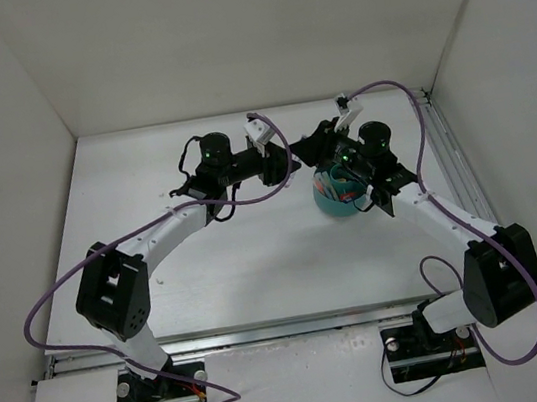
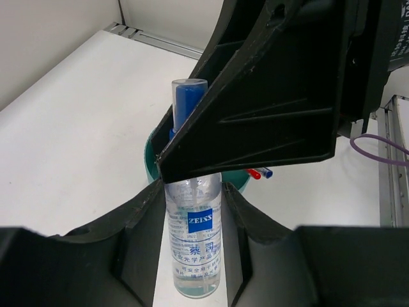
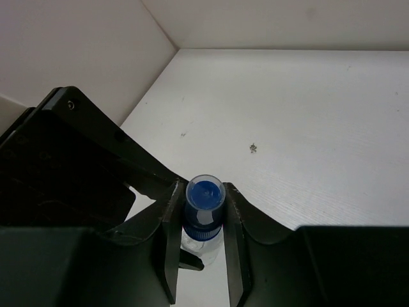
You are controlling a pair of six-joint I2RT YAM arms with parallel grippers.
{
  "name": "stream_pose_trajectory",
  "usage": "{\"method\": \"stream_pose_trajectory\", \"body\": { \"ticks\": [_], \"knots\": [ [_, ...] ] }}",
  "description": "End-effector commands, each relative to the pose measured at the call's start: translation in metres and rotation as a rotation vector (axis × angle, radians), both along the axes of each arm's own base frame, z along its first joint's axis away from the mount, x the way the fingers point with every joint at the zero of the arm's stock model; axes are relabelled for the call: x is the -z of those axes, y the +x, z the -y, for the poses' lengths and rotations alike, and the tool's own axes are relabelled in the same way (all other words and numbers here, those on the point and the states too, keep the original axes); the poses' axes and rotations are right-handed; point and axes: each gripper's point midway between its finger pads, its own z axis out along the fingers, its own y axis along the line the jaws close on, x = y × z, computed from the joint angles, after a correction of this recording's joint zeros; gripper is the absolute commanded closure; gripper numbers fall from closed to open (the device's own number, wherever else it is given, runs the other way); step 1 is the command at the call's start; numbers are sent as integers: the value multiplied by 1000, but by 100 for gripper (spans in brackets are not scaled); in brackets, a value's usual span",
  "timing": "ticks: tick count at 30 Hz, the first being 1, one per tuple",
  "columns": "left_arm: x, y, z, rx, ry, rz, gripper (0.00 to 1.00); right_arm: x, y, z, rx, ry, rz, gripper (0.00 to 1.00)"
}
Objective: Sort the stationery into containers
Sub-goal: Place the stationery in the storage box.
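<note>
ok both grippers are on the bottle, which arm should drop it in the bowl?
Right, likely. Right gripper has the bottle by its cap and hangs over the bowl in the top view. Left gripper grips the body from beside the bowl and would need to reach across.

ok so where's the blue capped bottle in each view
top external: not made out, hidden where the arms meet beside the teal bowl.
left wrist: bottle upright at bottom centre, inside the left gripper.
right wrist: its blue cap low centre, inside the right gripper.
shared landmark: teal bowl, behind the bottle in left wrist; absent from right wrist.
</note>
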Motion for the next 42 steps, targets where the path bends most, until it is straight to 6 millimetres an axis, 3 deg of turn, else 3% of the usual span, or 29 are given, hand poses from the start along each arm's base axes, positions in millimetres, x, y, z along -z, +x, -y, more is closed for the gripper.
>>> {"method": "stream_pose_trajectory", "body": {
  "ticks": [1, 4, 6, 7, 12, 13, 14, 15, 16, 17, 19, 21, 24, 27, 32, 42],
  "knots": [
    [-71, 1, -3, -35, -104, 162, 87, -58, 2, -3, 6, 56, 171, 100],
    [-74, 1, -5, -51, -102, 162, 48, -65, 4, 4, 41, 38, 206, 100],
    [-73, 1, -8, -64, -90, 162, 29, -72, 7, 12, 78, 18, 241, 100],
    [-74, -1, -11, -73, -79, 156, 1, -75, 8, 15, 93, 8, 255, 100],
    [-63, -6, -33, -169, -9, 106, 0, -82, 30, 57, 260, -101, 302, 100],
    [-70, -14, -41, -184, -11, 107, 0, -78, 34, 63, 288, -138, 296, 100],
    [-53, -15, -52, -218, 16, 73, 0, -76, 42, 77, 364, -176, 293, 100],
    [-49, -14, -63, -276, 27, 62, 0, -78, 47, 87, 405, -241, 317, 100],
    [-42, -25, -75, -304, 41, 46, 0, -68, 54, 100, 465, -290, 291, 100],
    [-40, -20, -91, -389, 47, 40, 0, -66, 57, 105, 479, -338, 302, 100],
    [-27, -33, -118, -476, 66, -3, 0, -60, 65, 120, 529, -386, 292, 100],
    [-23, -35, -152, -641, 59, -51, 0, -54, 67, 125, 549, -415, 281, 100],
    [4, -35, -202, -878, 106, -138, 0, -44, 73, 133, 559, -473, 276, 100],
    [27, -40, -233, -1009, 141, -232, 0, -33, 78, 133, 536, -493, 261, 100],
    [40, -41, -256, -1098, 133, -309, 0, -7, 84, 123, 471, -496, 215, 100],
    [43, -40, -264, -1092, 118, -330, 0, 30, 91, 104, 367, -503, 189, 100]
  ]
}}
